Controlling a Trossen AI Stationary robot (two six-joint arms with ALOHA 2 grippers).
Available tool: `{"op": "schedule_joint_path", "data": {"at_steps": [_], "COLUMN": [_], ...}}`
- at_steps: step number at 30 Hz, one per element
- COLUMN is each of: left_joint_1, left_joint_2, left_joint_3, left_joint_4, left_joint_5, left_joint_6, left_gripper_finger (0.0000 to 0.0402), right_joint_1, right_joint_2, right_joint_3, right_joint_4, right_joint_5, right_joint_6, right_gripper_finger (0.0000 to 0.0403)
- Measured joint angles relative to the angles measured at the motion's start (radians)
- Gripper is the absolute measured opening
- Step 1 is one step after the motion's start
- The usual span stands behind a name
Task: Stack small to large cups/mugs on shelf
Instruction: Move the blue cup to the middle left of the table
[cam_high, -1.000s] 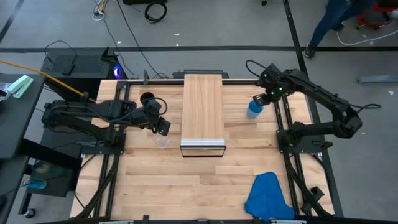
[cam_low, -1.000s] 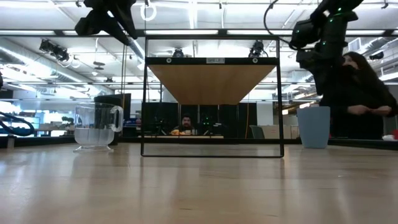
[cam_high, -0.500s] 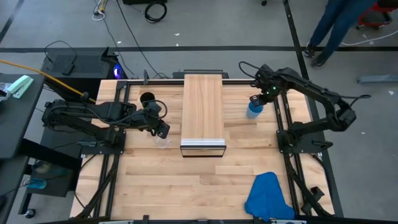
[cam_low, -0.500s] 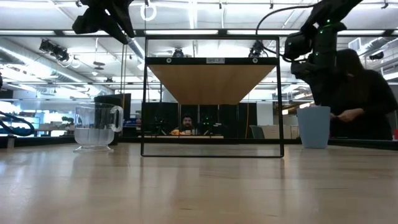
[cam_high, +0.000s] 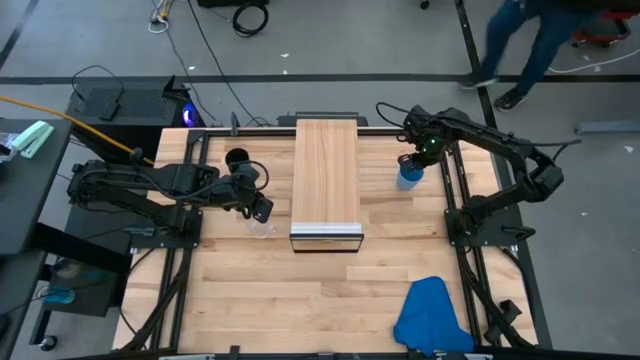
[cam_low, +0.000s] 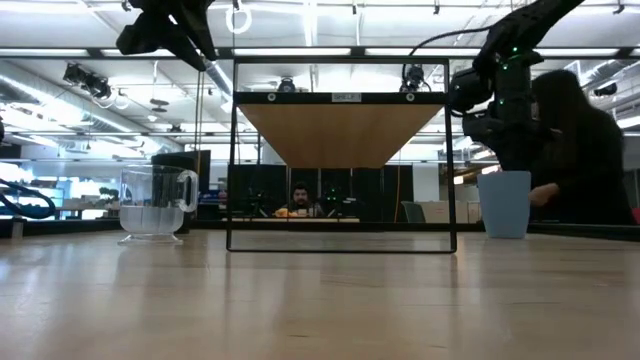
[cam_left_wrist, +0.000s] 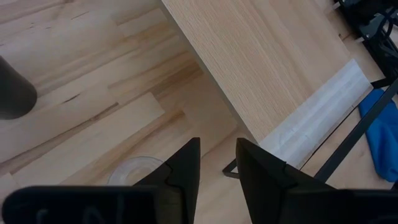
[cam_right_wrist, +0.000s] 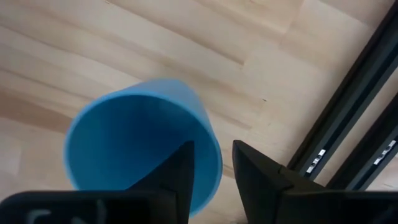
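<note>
The bright-blue cup stands upright on the table to the right of the shelf. My right gripper hangs open just above it, pointing down, one finger over the cup's mouth and one outside its rim. The clear glass mug stands left of the shelf's front end. My left gripper is open well above it, slanting down, with nothing between its fingers. The black cup stands farther back on the left.
The shelf rests on a thin black frame in the table's middle, with a pale front edge. A blue cloth lies at the near right edge. Black rails run along the table beside the blue cup. A person stands beyond the table.
My right gripper has come down a little over the blue cup, turning slightly. Its fingers have stayed open. The cups have not moved.
</note>
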Motion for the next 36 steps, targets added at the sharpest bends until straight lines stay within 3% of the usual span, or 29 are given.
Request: {"op": "schedule_joint_path", "data": {"at_steps": [10,19,26,31,36], "left_joint_1": [0.0,0.0,0.0,0.0,0.0], "left_joint_2": [0.0,0.0,0.0,0.0,0.0], "left_joint_3": [0.0,0.0,0.0,0.0,0.0], "left_joint_4": [0.0,0.0,0.0,0.0,0.0], "left_joint_5": [0.0,-0.001,-0.001,-0.001,-0.001], "left_joint_6": [0.001,0.001,0.001,0.001,0.001], "left_gripper_finger": [0.011,0.0107,0.0107,0.0107,0.0107], "right_joint_1": [0.002,0.002,0.033,0.067,0.136], "right_joint_2": [0.019,0.018,-0.022,-0.115,-0.232], "right_joint_3": [0.0,0.0,0.0,0.047,0.217], "right_joint_4": [0.015,0.011,-0.008,-0.131,-0.321], "right_joint_5": [0.0,-0.005,-0.004,-0.008,-0.01], "right_joint_6": [0.0,-0.01,-0.05,-0.06,-0.036], "right_gripper_finger": [0.009,0.0013,0.0007,0.0005,0.0004]}}
